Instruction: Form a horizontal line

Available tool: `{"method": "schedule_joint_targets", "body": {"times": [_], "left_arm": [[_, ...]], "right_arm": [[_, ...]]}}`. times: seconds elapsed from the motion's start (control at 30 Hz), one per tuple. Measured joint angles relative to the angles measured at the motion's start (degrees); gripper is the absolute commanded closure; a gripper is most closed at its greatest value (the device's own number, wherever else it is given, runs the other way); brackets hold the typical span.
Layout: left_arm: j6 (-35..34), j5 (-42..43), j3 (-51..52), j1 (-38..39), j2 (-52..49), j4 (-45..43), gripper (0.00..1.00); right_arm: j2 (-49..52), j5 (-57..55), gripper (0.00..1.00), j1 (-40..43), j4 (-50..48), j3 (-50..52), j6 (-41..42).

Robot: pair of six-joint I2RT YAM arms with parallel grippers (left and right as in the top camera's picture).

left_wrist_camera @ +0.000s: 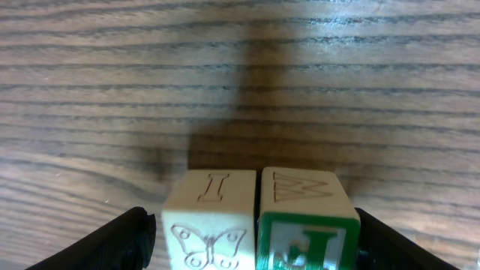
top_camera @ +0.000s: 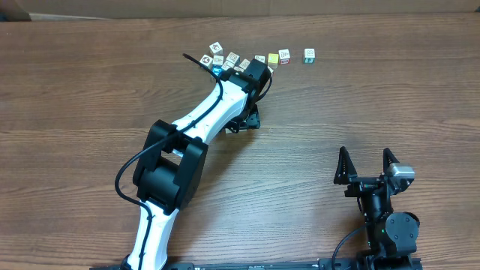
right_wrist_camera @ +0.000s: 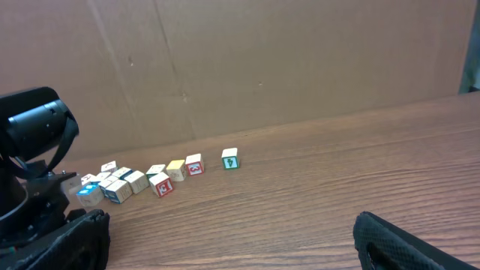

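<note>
— Where did we see the horizontal line?
— Along the far edge of the table. It was a loose row of small cubes just beside the left arm's wrist, on the right arm's side. Its green end cube stood a little apart from the others. The cluster lay on the wrist's other side.
— And the left gripper?
— We saw it wide open and low over the wood, straddling two cubes set side by side: a butterfly cube and a green-framed cube. A sliver of table showed between one finger and the butterfly cube, so we counted nothing as gripped.
— The right gripper?
— Its fingers were fully spread and empty, and it sat by the table's near edge, well apart from every cube.
</note>
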State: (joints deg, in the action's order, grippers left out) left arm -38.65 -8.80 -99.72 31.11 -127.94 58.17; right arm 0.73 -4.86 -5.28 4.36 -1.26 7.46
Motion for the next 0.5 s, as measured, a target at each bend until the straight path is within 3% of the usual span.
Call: {"method": "schedule_joint_targets", "body": {"times": [0.5], "left_arm": [[-0.1, 0.0, 0.7, 0.0, 0.0, -2.1, 0.38]], "right_arm": [[0.0, 0.0, 0.0, 0.0, 0.0, 0.0, 0.0]]}}
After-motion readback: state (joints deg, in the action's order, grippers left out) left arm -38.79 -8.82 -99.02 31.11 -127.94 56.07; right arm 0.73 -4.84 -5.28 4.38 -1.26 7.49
